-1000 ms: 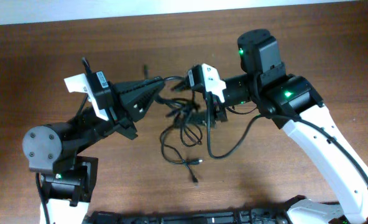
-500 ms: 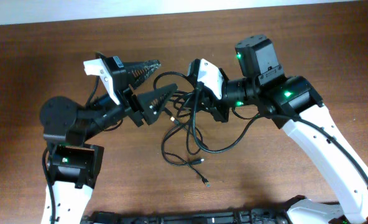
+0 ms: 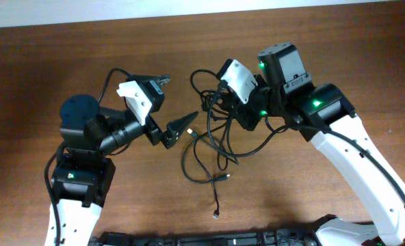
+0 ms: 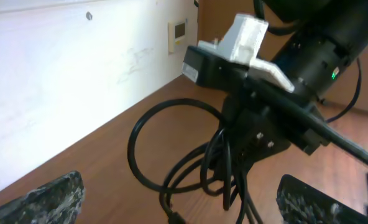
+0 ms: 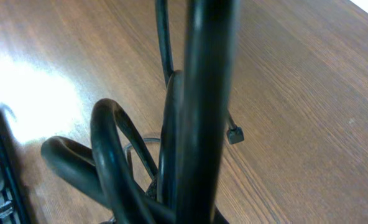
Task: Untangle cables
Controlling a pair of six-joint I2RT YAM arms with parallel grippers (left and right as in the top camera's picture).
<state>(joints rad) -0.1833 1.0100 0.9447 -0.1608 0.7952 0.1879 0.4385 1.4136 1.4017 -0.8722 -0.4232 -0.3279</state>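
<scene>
The black cables [image 3: 213, 147] form a loose tangle near the middle of the desk. Their upper loops are lifted by the right gripper [image 3: 215, 104], which we see closed on them. The left gripper [image 3: 173, 102] stands spread wide beside them. The left wrist view shows the white wall [image 4: 59, 81].

Overhead down; wrist views near cables [image 5: 199, 93]
</scene>
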